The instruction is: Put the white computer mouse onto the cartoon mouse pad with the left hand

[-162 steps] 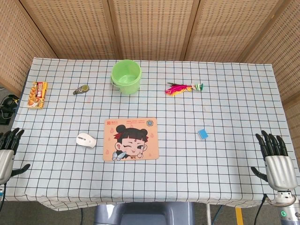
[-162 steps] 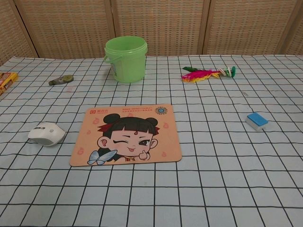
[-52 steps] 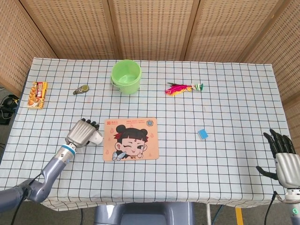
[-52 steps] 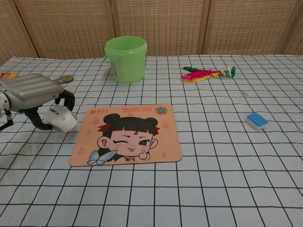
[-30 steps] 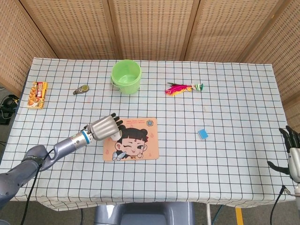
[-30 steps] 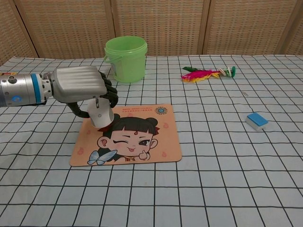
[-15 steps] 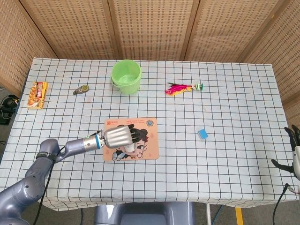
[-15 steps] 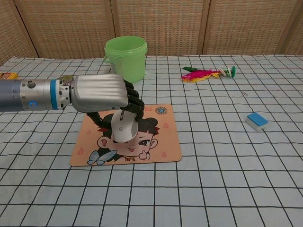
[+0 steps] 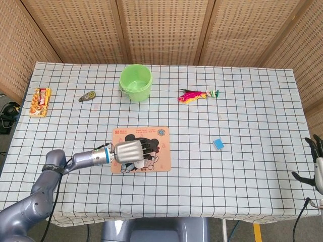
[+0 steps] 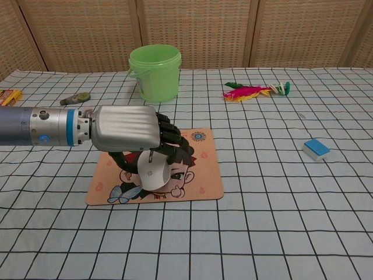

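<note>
My left hand (image 10: 131,131) reaches in from the left and grips the white computer mouse (image 10: 152,173), fingers curled over its top. The mouse sits low over the middle of the cartoon mouse pad (image 10: 201,172), at or just above its surface. From the head view the left hand (image 9: 132,150) covers most of the mouse (image 9: 140,164) and the centre of the pad (image 9: 161,149). My right hand (image 9: 319,169) hangs off the table's right edge with fingers spread and nothing in them.
A green bucket (image 10: 154,72) stands behind the pad. A feather shuttlecock (image 10: 254,91) lies at the back right, a blue eraser (image 10: 316,149) to the right. A small grey tape dispenser (image 10: 76,98) and a snack packet (image 9: 40,101) lie at the left.
The left hand has carried the mouse from the table left of the pad to low over the pad's centre. The right hand has moved a little to the right.
</note>
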`<action>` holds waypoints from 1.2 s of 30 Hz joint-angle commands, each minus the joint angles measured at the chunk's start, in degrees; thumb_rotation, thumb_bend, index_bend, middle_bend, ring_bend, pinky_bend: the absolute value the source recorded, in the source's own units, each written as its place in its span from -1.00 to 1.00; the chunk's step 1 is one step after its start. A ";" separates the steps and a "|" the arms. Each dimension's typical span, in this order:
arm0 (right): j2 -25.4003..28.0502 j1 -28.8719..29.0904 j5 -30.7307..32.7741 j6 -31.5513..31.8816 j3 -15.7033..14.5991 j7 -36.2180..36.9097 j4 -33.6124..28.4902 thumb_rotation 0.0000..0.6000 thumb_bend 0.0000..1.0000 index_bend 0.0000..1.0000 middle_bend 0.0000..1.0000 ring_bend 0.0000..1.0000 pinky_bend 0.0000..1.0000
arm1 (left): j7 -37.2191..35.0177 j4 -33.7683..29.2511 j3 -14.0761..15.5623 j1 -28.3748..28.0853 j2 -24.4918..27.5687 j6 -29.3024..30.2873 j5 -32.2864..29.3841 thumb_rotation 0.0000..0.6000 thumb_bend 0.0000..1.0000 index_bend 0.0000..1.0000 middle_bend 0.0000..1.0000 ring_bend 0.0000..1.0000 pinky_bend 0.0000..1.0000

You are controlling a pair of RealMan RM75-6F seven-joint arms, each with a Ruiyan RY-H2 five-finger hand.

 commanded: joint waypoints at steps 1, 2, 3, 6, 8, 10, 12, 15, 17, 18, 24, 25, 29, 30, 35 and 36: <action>-0.04 0.02 -0.04 -0.04 -0.01 -0.12 -0.03 1.00 -0.80 -0.74 -1.00 -1.00 -1.00 | 0.01 0.27 0.18 0.07 -0.34 -0.03 -0.24 1.00 -0.69 -0.35 -0.82 -0.72 -0.46; -0.05 0.03 -0.09 -0.01 0.00 -0.14 -0.05 1.00 -0.80 -0.74 -1.00 -1.00 -1.00 | 0.09 0.39 0.26 0.13 -0.42 -0.05 -0.32 1.00 -0.73 -0.40 -0.85 -0.76 -0.49; -0.05 0.02 -0.14 0.04 0.00 -0.14 -0.08 1.00 -0.80 -0.74 -1.00 -1.00 -1.00 | 0.16 0.48 0.33 0.18 -0.45 -0.12 -0.37 1.00 -0.76 -0.44 -0.89 -0.79 -0.51; -0.09 -0.04 -0.22 0.16 -0.02 -0.25 -0.13 1.00 -0.80 -0.74 -1.00 -1.00 -1.00 | 0.07 0.54 0.53 0.44 -0.38 -0.20 -0.65 1.00 -0.78 -0.51 -0.92 -0.82 -0.54; -0.19 -0.03 -0.29 0.14 -0.09 -0.54 -0.16 1.00 -0.80 -0.74 -1.00 -1.00 -1.00 | 0.03 0.54 0.64 0.70 -0.22 0.02 -0.85 1.00 -0.78 -0.53 -0.94 -0.83 -0.55; -0.24 0.02 -0.47 0.14 -0.16 -0.75 -0.24 1.00 -0.80 -0.74 -1.00 -1.00 -1.00 | 0.09 0.50 0.69 0.93 -0.02 0.54 -1.03 1.00 -0.78 -0.54 -0.95 -0.84 -0.55; -0.28 0.03 -0.71 0.24 -0.24 -0.91 -0.33 1.00 -0.80 -0.74 -1.00 -1.00 -1.00 | 0.13 0.45 0.79 1.22 0.36 1.28 -1.14 1.00 -0.78 -0.56 -0.95 -0.85 -0.56; -0.32 -0.01 -1.02 0.44 -0.35 -1.09 -0.48 1.00 -0.80 -0.74 -1.00 -1.00 -1.00 | 0.45 0.27 0.51 1.91 1.32 3.36 -1.69 1.00 -0.78 -0.57 -0.96 -0.87 -0.59; -0.34 0.00 -1.24 0.47 -0.45 -1.16 -0.53 1.00 -0.80 -0.74 -1.00 -1.00 -1.00 | 0.44 -0.13 -0.25 2.82 2.18 5.06 -2.66 1.00 -0.78 -0.58 -0.97 -0.87 -0.60; -0.37 0.01 -1.34 0.43 -0.51 -1.21 -0.49 1.00 -0.80 -0.74 -1.00 -1.00 -1.00 | 0.33 -0.50 -0.92 3.55 2.72 6.06 -3.50 1.00 -0.78 -0.59 -0.97 -0.87 -0.60; -0.79 0.12 -2.62 0.90 -0.98 -2.01 -0.40 1.00 -0.80 -0.74 -1.00 -1.00 -1.00 | -0.35 -5.79 -6.52 10.28 6.70 9.44 -10.77 1.00 -0.78 -0.61 -0.97 -0.88 -0.65; -0.94 0.17 -3.03 1.00 -1.17 -2.40 -0.39 1.00 -0.80 -0.75 -1.00 -1.00 -1.00 | 0.48 -7.90 -7.51 11.88 7.66 9.64 -12.22 1.00 -0.78 -0.61 -0.97 -0.89 -0.68; -1.45 0.43 -4.13 0.92 -1.85 -3.87 -0.47 1.00 -0.80 -0.76 -1.00 -1.00 -1.00 | 6.77 -17.42 -9.91 18.06 12.02 9.97 -16.81 1.00 -0.78 -0.64 -0.98 -0.98 -0.86; -1.65 0.57 -4.57 0.79 -2.12 -4.33 -0.49 1.00 -0.80 -0.77 -1.00 -1.00 -1.00 | 10.09 -22.35 -10.26 20.43 14.10 10.00 -18.23 1.00 -0.78 -0.65 -0.99 -0.99 -0.91; -2.44 1.14 -5.26 0.01 -2.82 -6.70 -0.47 1.00 -0.80 -0.82 -1.00 -1.00 -1.00 | 27.70 -53.91 -11.62 30.40 25.55 8.62 -28.00 1.00 -0.78 -0.92 -1.00 -1.00 -1.00; -2.91 1.48 -5.44 -0.65 -3.14 -7.56 -0.33 1.00 -0.80 -0.83 -1.00 -1.00 -1.00 | 32.00 -61.57 -11.63 35.33 27.71 10.01 -33.30 1.00 -0.79 -0.96 -1.00 -1.00 -1.00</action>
